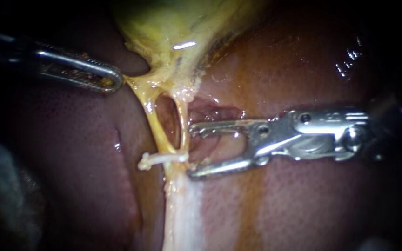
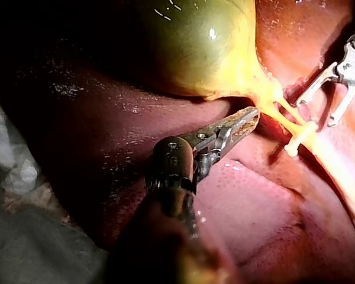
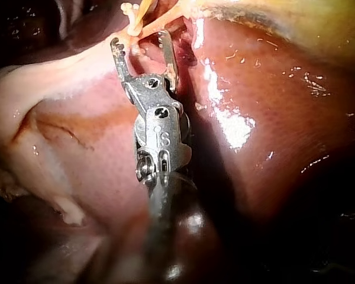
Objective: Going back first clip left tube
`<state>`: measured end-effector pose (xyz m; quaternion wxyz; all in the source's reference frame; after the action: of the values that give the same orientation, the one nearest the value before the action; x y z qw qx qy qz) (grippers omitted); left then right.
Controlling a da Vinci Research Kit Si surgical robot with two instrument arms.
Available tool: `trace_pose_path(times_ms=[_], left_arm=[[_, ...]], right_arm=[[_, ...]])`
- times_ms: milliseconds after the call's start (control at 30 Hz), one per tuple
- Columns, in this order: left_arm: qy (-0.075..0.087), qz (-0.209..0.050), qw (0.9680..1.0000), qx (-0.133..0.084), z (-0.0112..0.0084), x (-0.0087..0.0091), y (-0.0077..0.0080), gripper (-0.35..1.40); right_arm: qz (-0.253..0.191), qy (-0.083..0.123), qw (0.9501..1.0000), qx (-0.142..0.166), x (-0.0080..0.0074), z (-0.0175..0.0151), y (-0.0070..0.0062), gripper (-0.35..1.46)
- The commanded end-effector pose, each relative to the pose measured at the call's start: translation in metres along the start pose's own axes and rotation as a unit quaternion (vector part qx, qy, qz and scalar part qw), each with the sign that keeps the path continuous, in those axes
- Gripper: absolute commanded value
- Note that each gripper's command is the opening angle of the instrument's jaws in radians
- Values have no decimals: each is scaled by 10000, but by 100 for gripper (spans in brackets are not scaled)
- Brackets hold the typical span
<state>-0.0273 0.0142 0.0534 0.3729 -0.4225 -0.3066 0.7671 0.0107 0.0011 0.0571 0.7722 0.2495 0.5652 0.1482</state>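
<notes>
Jaws of right instrument (image 1: 190, 152) gape wide beside clip (image 1: 161, 159); left instrument (image 1: 115, 80) jaws grip gallbladder (image 1: 173, 28).

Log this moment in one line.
left instrument: shut on gallbladder | right instrument: open, beside clip | clip: on left tube
</notes>
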Motion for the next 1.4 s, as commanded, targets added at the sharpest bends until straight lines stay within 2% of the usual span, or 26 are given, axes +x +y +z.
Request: trace_pose_path(times_ms=[33,167,233,367,600,1000,1133,1400], left_arm=[[-1,0,10000,0,0,0,0,-35],[-1,1,10000,0,0,0,0,-35],[-1,1,10000,0,0,0,0,-35],[0,1,10000,1,1,0,0,-35],[18,13,10000,43,10,-4,-1,-35],[-12,32,10000,-49,62,-21,-15,-35],[-54,4,10000,-63,74,-28,-16,-35],[-68,17,9999,-92,75,-28,-16,-35]], right_arm=[[-51,-62,10000,-21,3,-6,1,50],[-197,-423,9989,-61,15,-37,1,50],[-247,-492,9985,-48,18,-49,1,50],[-267,-488,9984,-16,20,-65,0,50],[-282,-491,9984,15,18,-73,-7,50],[-289,-494,9984,39,16,-75,-11,50],[-290,-494,9983,41,16,-76,-11,50],[-290,-494,9983,44,16,-77,-12,50]])
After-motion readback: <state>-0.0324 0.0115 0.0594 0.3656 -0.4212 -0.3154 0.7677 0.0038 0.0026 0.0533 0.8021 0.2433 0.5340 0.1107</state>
